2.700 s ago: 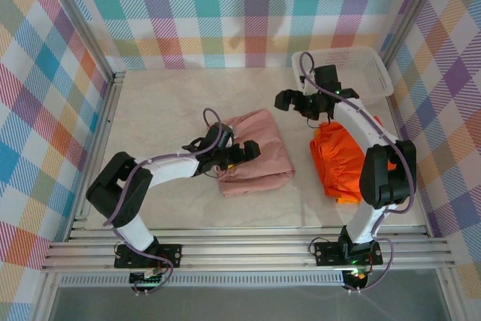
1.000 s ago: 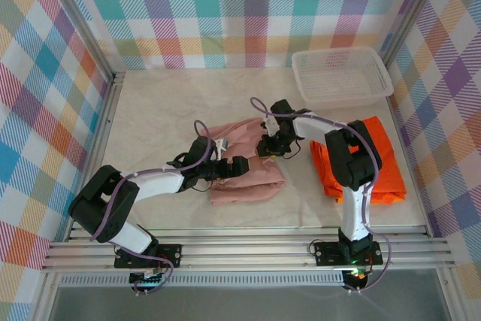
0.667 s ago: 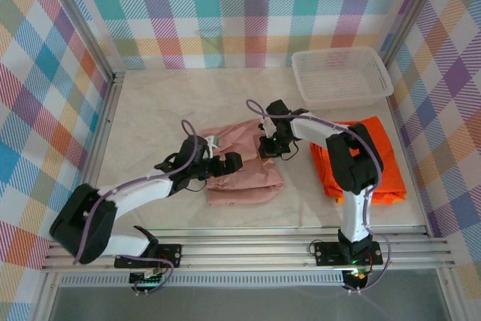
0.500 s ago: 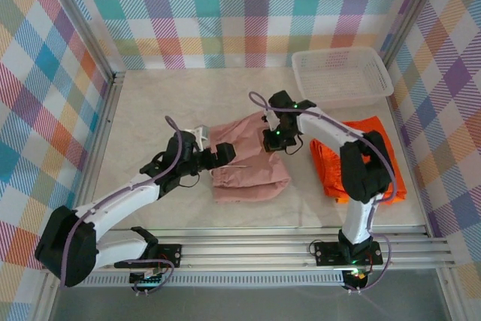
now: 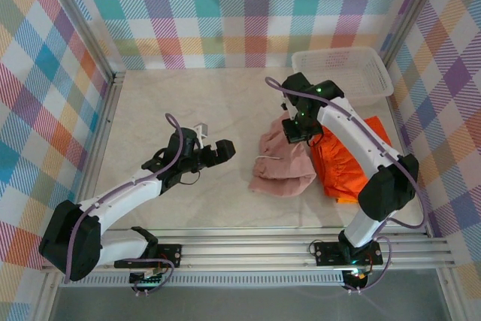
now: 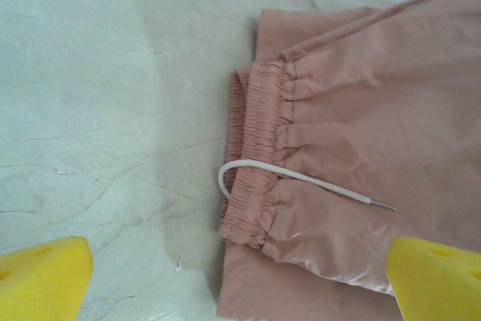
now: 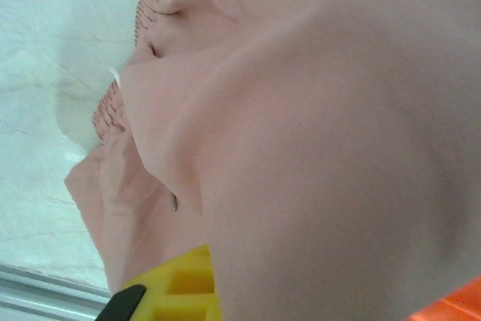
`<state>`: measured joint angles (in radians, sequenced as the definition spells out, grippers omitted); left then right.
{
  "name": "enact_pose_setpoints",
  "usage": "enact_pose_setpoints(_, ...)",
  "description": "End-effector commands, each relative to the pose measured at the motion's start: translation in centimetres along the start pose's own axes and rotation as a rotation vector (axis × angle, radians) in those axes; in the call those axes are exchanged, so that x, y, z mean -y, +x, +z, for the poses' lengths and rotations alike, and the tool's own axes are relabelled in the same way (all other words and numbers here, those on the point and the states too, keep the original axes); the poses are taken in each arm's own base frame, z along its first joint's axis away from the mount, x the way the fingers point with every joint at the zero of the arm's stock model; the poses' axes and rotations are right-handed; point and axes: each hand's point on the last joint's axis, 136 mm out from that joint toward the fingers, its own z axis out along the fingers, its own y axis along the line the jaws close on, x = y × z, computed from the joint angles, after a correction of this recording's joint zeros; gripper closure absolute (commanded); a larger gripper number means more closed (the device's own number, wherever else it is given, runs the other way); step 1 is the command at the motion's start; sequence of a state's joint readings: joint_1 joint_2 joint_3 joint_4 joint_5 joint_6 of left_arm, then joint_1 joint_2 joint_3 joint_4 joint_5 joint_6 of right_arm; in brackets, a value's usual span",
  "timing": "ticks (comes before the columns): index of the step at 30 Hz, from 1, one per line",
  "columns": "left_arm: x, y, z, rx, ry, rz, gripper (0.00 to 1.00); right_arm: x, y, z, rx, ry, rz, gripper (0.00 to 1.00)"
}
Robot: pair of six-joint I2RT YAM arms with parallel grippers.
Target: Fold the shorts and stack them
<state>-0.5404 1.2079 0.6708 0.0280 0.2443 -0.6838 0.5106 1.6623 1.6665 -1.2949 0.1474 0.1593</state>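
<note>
The dusty pink shorts point(image 5: 279, 167) lie bunched in the middle of the table, their right end lifted and touching the folded orange shorts point(image 5: 355, 157). My right gripper point(image 5: 295, 131) is shut on the pink cloth at that raised end. In the right wrist view the pink shorts point(image 7: 316, 110) drape over the jaws, with one yellow finger point(image 7: 179, 291) showing. My left gripper point(image 5: 219, 151) stands open to the left of the pink shorts, apart from them. In the left wrist view, the pink waistband point(image 6: 259, 155) and white drawstring point(image 6: 301, 178) lie between the wide-apart yellow fingertips point(image 6: 41, 276).
A white mesh basket point(image 5: 342, 73) stands at the back right, just behind the right arm. Metal frame rails run along the table's left edge point(image 5: 101, 133) and front edge point(image 5: 248, 249). Bare tabletop point(image 5: 173, 103) lies left and behind.
My right gripper has shut on the pink shorts and carried them to the right, up against the orange shorts. The left gripper has drawn back to the left, still open.
</note>
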Motion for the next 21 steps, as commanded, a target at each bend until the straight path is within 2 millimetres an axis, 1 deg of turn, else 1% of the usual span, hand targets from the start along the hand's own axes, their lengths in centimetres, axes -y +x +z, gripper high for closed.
enact_pose_setpoints(1, 1.2, -1.0, -0.2, 0.022, 0.039, -0.001, 0.0, 1.8, 2.0, -1.4, -0.061, 0.101, -0.018, 1.0)
enact_pose_setpoints(4, 1.1, -1.0, -0.2, 0.023, 0.039, -0.001, 0.0, 2.3, 2.1, -2.3, -0.056, 0.124, -0.017, 1.0)
enact_pose_setpoints(11, 1.0, -0.8, 0.0, 0.017, 0.047, -0.007, 0.0, 3.1, 1.8, -4.8, 0.0, 0.15, -0.031, 1.0)
enact_pose_setpoints(17, 1.0, -0.8, -0.3, 0.023, 0.048, -0.003, 0.0, 3.0, 1.6, -7.0, 0.039, 0.124, -0.014, 1.0)
enact_pose_setpoints(21, 0.9, -0.6, 0.0, 0.012, 0.044, -0.003, 0.0, 3.2, 1.6, -8.4, 0.06, 0.12, 0.0, 1.0)
